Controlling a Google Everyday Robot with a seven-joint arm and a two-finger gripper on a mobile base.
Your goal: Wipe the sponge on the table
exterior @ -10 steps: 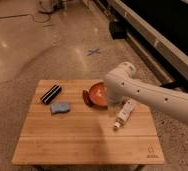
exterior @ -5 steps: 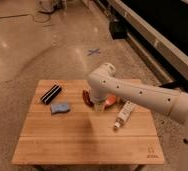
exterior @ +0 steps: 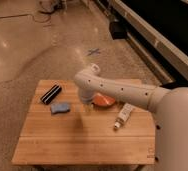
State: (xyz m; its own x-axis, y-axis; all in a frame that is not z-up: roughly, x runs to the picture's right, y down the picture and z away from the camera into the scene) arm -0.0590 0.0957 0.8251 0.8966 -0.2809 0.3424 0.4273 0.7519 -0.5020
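the floor (exterior: pixel 17 45) is smooth, glossy and speckled, with soft patches of glare. along its 1 to 3 o'clock side runs a long dark wall (exterior: pixel 157 30) with a pale ledge. the robot arm (exterior: pixel 132 95) is a thick, rounded, matt white tube. it comes in from 4 o'clock, crosses the table's far right part and bends down at a bulbous joint near the middle of the far edge.

the table (exterior: pixel 87 145) is a low rectangle of light bamboo with fine plank lines. the arm hides part of its 1 o'clock area.

a shallow round orange bowl (exterior: pixel 103 102) sits at 1 o'clock of the table's centre, half covered by the arm. a black bar (exterior: pixel 51 93) with white stripes, flat and oblong, lies aslant at 10 o'clock. a slim white tube (exterior: pixel 123 116) lies at 3 o'clock, pointing towards the near edge.

the sponge (exterior: pixel 61 107), a soft light-blue pad with wavy edges, lies flat on the wood just on the 5 o'clock side of the bar.

the gripper (exterior: pixel 86 104) hangs below the joint between sponge and bowl, at 3 o'clock from the sponge and apart from it. it is released and holds nothing.

a small blue tape cross (exterior: pixel 93 51) marks the floor at 12 o'clock from the table. a tiny logo mark (exterior: pixel 150 151) sits at the table's 5 o'clock corner.
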